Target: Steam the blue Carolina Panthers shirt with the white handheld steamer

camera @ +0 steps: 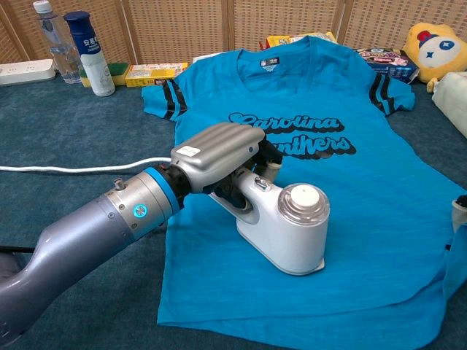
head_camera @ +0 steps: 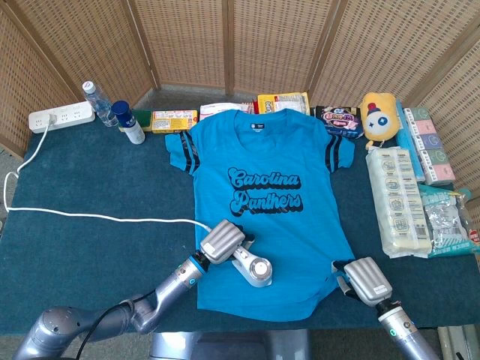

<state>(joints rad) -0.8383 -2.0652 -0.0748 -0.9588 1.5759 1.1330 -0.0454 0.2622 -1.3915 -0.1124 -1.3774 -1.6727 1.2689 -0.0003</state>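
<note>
White handheld steamer (camera: 288, 230) on blue Carolina Panthers shirt (head_camera: 279, 217) | left hand (camera: 219, 154) wrapped around handle | right hand (head_camera: 367, 279) pinching shirt hem, counter's near edge

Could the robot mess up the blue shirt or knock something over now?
Maybe. The left hand holds the steamer low on the shirt; sliding it could bunch the cloth near the hem. The white cord trails across the table and might snag. The right hand rests on the shirt's corner; if it slips, the shirt could shift.
</note>
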